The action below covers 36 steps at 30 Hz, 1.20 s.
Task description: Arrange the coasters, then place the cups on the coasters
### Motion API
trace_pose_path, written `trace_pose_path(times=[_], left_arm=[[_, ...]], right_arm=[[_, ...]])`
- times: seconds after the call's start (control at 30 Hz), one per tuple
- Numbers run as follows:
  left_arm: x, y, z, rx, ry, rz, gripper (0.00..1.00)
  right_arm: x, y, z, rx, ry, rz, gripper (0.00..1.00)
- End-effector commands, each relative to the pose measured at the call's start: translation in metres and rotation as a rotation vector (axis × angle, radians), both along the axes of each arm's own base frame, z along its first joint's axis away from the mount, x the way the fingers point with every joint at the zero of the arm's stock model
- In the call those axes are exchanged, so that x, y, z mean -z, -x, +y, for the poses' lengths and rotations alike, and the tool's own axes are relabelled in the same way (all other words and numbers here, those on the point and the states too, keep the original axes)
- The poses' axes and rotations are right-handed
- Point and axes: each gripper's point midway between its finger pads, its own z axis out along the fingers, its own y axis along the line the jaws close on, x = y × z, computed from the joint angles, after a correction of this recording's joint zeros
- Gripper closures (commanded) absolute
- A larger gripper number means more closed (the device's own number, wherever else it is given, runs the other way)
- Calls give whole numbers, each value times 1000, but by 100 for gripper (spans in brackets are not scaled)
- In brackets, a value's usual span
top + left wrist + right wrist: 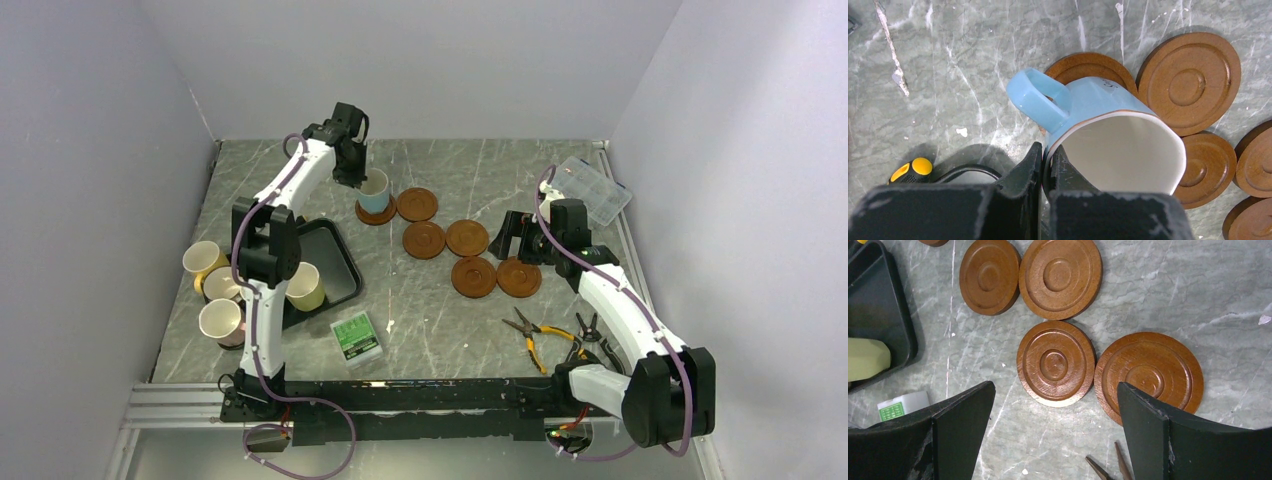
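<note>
Left claw (1048, 159) is clamped tight on the rim wall of the light blue cup (1108, 130), one finger inside and one outside, right beside the handle. The cup is over the far-left coaster (374, 214). I can't tell from the wrist view whether the base is down flat, and it looks off-centre on the disc.

Right claw (1055, 390) is spread wide and holds nothing, hanging over the nearest discs of the coaster group (1148, 375).

Risks from here:
- Releasing before the base is seated: the cup drops or rocks and ends up half off the coaster.
- The pinch is one-sided, next to the handle. The weight hangs off the grip, so the cup can swivel as the claw opens, and the inner finger can drag it on the way out.
- The coaster lies loose on the smooth bench (430, 320). A side push from the cup slides it into the neighbour coaster (417, 204) just beside it.
- The other five coasters are bunched, several touching. Handled cups likely won't fit side by side, so later placements may knock each other. Nudging one disc also shoves the one it touches.
- Three cups (203, 260) sit at the bench's left edge and an olive-yellow cup (305, 287) is in the black tray (335, 255), all close by the left arm. A sweeping elbow could tip them.
</note>
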Motion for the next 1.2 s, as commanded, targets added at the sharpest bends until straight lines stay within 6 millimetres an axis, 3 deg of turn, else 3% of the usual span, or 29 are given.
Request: trace_pose_path(times=[0.0, 0.1, 0.2, 0.4, 0.6, 0.8, 0.87, 1.03, 1.17], left_arm=[[-25, -20, -9, 13, 18, -92, 93], [-24, -20, -9, 12, 20, -89, 83], [-25, -20, -9, 9, 23, -89, 66], [-35, -17, -9, 11, 31, -97, 52], [-81, -6, -9, 28, 67, -171, 41], [-128, 28, 3, 40, 82, -254, 27], [-137, 45, 10, 39, 82, -277, 21], [-131, 90, 45, 3, 89, -283, 11], [-114, 116, 96, -103, 93, -271, 9]], right_arm=[[-8, -7, 2, -19, -6, -51, 3], [-9, -7, 2, -19, -8, -51, 3], [-9, -7, 2, -21, -8, -51, 2], [-11, -6, 3, -25, -13, -55, 2], [-18, -4, 5, -38, -23, -73, 2], [-36, 0, 14, -51, -54, -105, 3], [-47, 2, 27, -65, -65, -124, 3], [-65, 11, 84, -102, -82, -130, 4], [-73, 22, 147, -159, -100, -124, 6]])
